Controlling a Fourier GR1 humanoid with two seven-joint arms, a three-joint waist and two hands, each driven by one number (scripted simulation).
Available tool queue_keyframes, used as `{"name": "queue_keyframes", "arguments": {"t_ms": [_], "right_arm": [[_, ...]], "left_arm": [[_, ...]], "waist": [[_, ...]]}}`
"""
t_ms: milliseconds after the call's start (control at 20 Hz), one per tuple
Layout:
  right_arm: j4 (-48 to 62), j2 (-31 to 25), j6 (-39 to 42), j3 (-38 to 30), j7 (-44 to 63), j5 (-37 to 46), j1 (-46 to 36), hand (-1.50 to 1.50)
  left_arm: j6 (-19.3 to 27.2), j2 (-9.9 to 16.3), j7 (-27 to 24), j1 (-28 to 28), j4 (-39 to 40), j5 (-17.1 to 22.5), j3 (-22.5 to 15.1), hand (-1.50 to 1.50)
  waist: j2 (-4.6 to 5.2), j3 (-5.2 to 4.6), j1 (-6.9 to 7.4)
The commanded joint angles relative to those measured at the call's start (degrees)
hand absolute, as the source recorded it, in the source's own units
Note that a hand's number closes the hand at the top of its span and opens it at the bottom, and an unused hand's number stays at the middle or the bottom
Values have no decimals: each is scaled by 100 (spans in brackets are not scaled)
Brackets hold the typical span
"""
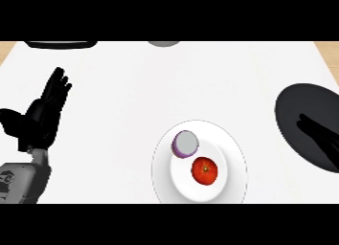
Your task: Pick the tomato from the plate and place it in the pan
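Two hands show in the head view. The left hand [39, 118] rests open at the left, fingers straight and up, holding nothing. The right hand [329, 141] lies over the dark pan [307, 103] at the right edge, fingers extended, grasping nothing. The tomato [206, 171] sits on the white plate [232, 148] beside a halved red onion [186, 143], on the white surface [130, 95].
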Motion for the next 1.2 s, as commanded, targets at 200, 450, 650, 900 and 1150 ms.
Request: {"name": "queue_keyframes", "arguments": {"t_ms": [200,450,650,900,1150], "right_arm": [[198,690,776,624,1735,-410,-1909,-150],[610,1574,820,1348,1994,-77,-2474,-150],[741,2084,586,2517,2493,1159,-2056,-150],[966,2534,746,2395,2777,1472,-2087,-150],[1002,2155,891,2085,2315,1628,-1465,-150]], "left_arm": [[-282,-16,-40,-157,291,29,245,0],[-205,-223,-109,-21,161,-152,168,0],[-331,-131,-259,-19,358,-64,414,0],[-385,-169,-120,87,174,-241,384,0],[-353,-267,-96,118,47,-300,416,0]], "waist": [[1,6,9],[-4,9,1],[-7,8,-32],[-10,10,-24],[-11,13,-46]]}}
